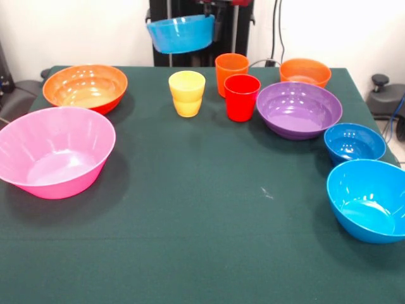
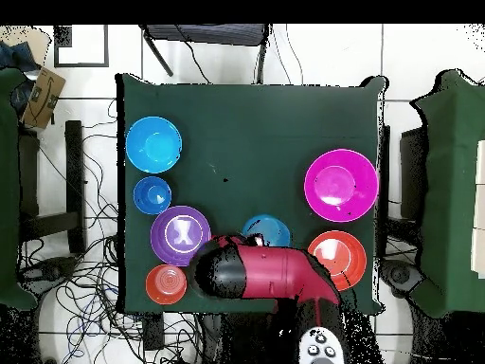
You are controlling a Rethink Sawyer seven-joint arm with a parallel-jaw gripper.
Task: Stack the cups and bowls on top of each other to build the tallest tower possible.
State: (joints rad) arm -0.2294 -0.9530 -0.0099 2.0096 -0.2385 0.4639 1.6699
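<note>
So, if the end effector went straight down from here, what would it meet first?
Probably the orange cup. The end effector, gripping a blue bowl, hangs roughly above it, with the yellow cup close by, though depth is unclear.

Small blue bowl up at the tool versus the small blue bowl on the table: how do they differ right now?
The lifted bowl hangs tilted above the table, held at its rim by the tool; the small blue bowl on the table sits upright on the cloth between the purple bowl and the bright blue bowl. The lifted bowl looks lighter blue. Both are empty.
</note>
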